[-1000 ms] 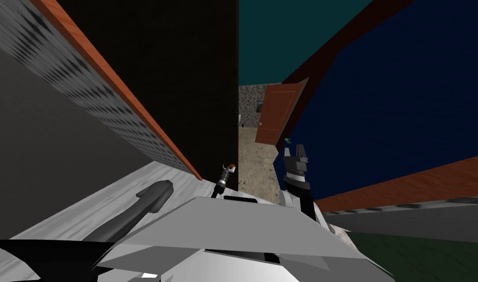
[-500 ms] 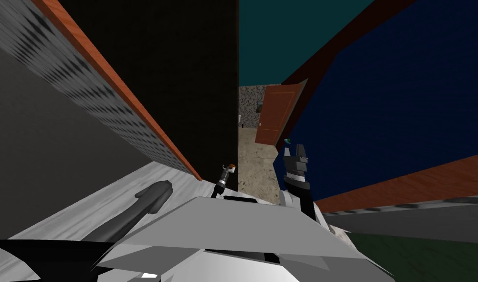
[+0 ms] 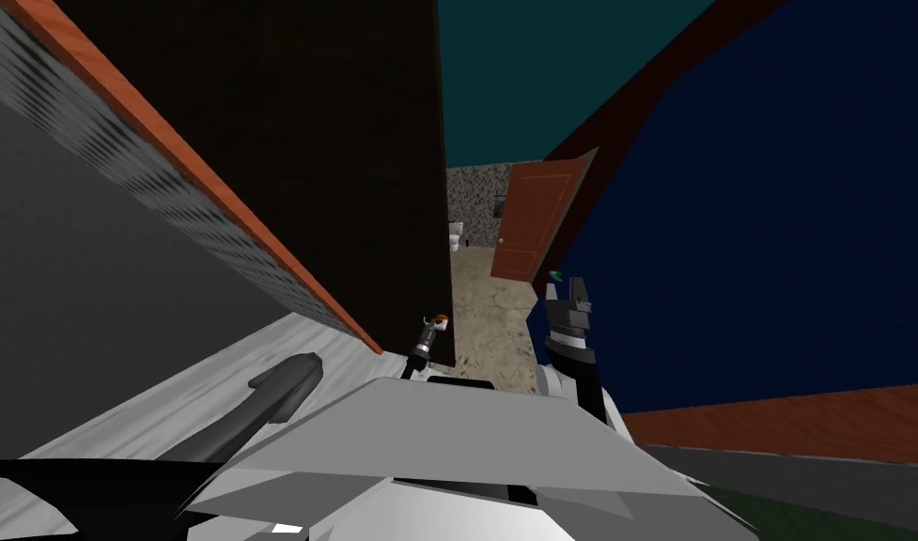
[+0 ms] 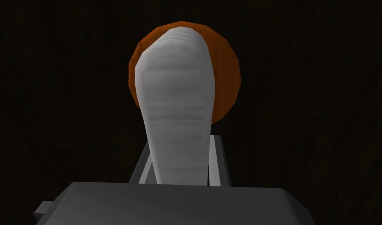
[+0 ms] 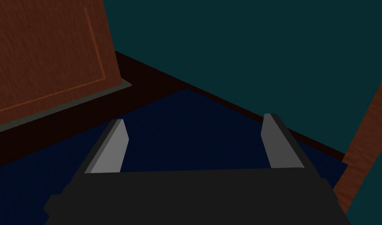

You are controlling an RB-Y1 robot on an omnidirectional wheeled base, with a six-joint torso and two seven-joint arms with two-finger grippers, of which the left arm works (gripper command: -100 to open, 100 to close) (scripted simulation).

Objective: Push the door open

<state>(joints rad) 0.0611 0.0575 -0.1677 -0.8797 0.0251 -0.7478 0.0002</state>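
Status: left tool (image 4: 181, 143) was found clenched on the pale grey handle (image 4: 174, 97), blades pressed to its sides. An orange disc (image 4: 228, 78) was seen behind it on the door (image 3: 334, 160). The door was located just ahead-left, its free edge beside the speckled beige floor (image 3: 490, 310). The right tool (image 5: 194, 142) was seen released, blades wide apart, near the dark blue wall (image 3: 757, 216).

Advised: push to be applied square to the panel through the handle, slowly, so the hinge arc is followed.

Handle was judged smooth, rounded and tapered; door flat, matte, near-black.

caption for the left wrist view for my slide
Left gripper, fingers shut on the white door handle, its round orange base against the dark door
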